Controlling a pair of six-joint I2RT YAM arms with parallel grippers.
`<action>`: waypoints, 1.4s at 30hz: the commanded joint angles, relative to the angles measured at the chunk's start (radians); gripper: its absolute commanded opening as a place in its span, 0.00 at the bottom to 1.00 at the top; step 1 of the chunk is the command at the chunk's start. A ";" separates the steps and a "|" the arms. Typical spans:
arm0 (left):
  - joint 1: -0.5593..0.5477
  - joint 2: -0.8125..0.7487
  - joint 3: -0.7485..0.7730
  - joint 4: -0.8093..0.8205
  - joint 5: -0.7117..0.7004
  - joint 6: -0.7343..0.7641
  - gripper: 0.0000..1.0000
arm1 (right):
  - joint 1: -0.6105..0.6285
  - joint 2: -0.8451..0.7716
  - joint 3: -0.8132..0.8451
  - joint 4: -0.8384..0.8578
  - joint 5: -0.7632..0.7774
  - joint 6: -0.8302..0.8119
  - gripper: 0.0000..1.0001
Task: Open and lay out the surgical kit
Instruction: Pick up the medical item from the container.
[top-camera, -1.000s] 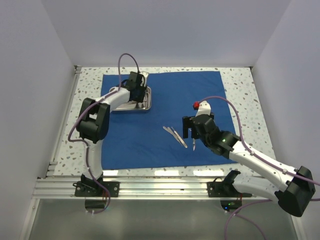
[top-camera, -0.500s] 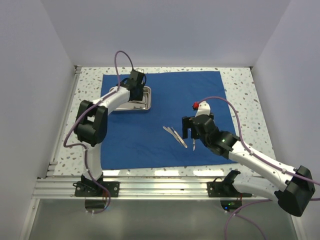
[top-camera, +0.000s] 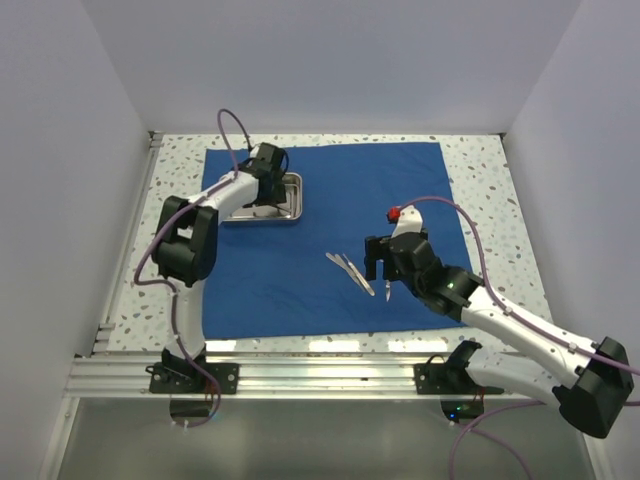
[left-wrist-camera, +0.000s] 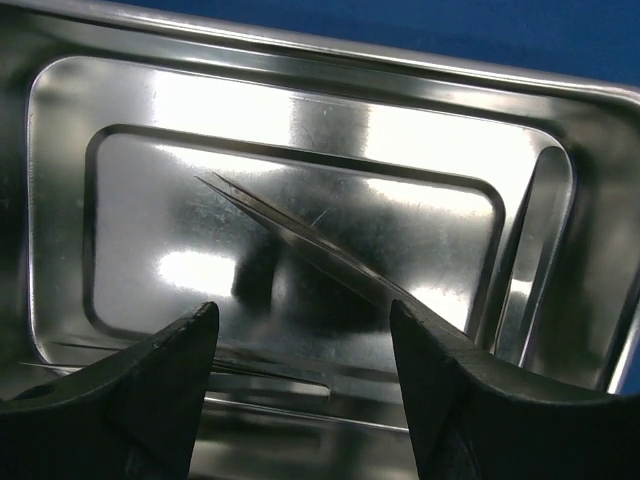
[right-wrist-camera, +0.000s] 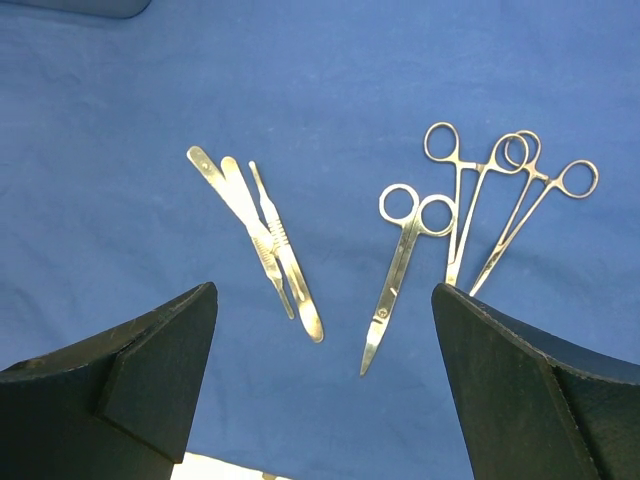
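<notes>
The left gripper (left-wrist-camera: 300, 322) is spread wide; tweezers (left-wrist-camera: 290, 245) lie at its 12 o'clock in the tray (left-wrist-camera: 560, 120). The right gripper (right-wrist-camera: 322, 295) is spread too, scissors (right-wrist-camera: 400, 260) at 2 o'clock.

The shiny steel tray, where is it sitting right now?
In the top view the tray sits at the far left corner of the blue cloth, under the left pincer.
</notes>
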 joint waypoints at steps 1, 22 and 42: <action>0.021 0.025 0.028 0.031 -0.007 -0.047 0.73 | -0.003 -0.032 -0.011 0.038 -0.021 -0.005 0.93; 0.044 0.166 0.146 0.070 0.079 -0.038 0.28 | -0.003 -0.029 -0.021 0.034 0.000 -0.008 0.93; 0.044 -0.056 0.173 0.076 -0.002 0.031 0.00 | -0.006 -0.026 -0.027 0.041 0.003 -0.003 0.93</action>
